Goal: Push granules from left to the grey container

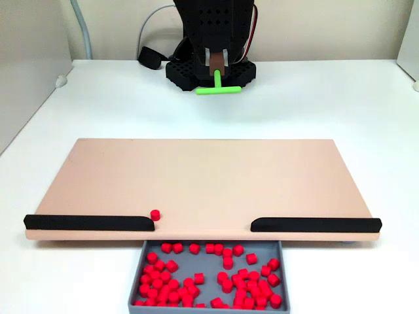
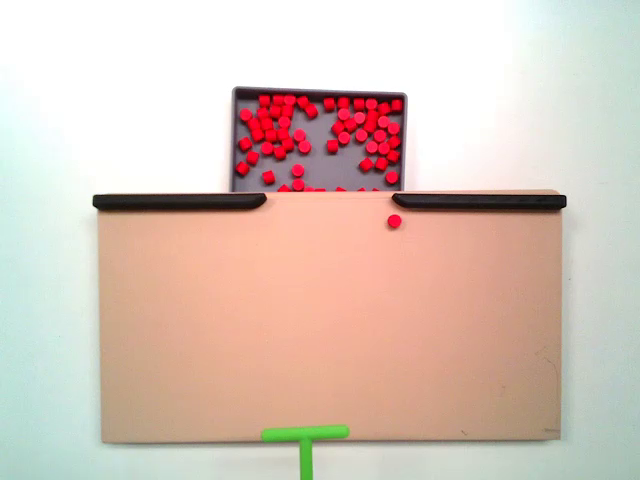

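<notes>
One granule remains on the tan board, beside a black strip's end; your gripper grasps the green T-stick well back; sweep it into the grey container, which holds the rest.

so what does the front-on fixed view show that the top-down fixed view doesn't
In a fixed view from the front: the arm's black base, cables behind it, and the gripper holding the green T-shaped stick.

In a fixed view from above: most of the grey container and the tan board's full outline.

Both: one stray granule on the board beside a black strip, and the other granules in the container.
</notes>
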Robot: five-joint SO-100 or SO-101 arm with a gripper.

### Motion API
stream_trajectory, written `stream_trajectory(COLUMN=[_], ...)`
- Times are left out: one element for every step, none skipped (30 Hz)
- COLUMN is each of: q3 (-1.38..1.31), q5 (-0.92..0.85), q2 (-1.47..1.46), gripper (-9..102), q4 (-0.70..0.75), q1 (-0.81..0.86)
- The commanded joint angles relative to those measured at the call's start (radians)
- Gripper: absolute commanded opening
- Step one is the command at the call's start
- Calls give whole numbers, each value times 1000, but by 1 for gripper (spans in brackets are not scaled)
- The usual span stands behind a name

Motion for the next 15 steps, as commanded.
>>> stream_trajectory(q3=[-14,-14,-14,-14,-12,-12,-12,-12,-12,-12,-12,-12,-12,-12,-12], q5=[-8,-9,-9,-9,-12,-15,-18,-23,-31,-37,-38,-38,-38,-38,-38], q2=[9,11,14,15,17,17,18,18,18,18,20,20,20,18,17], gripper=[0,0,0,0,0,0,0,0,0,0,0,0,0,0,0], q4=[2,2,2,3,3,3,3,3,3,3,3,3,3,3,3], q1=[5,5,5,5,6,8,9,9,9,8,6,5,3,2,2])
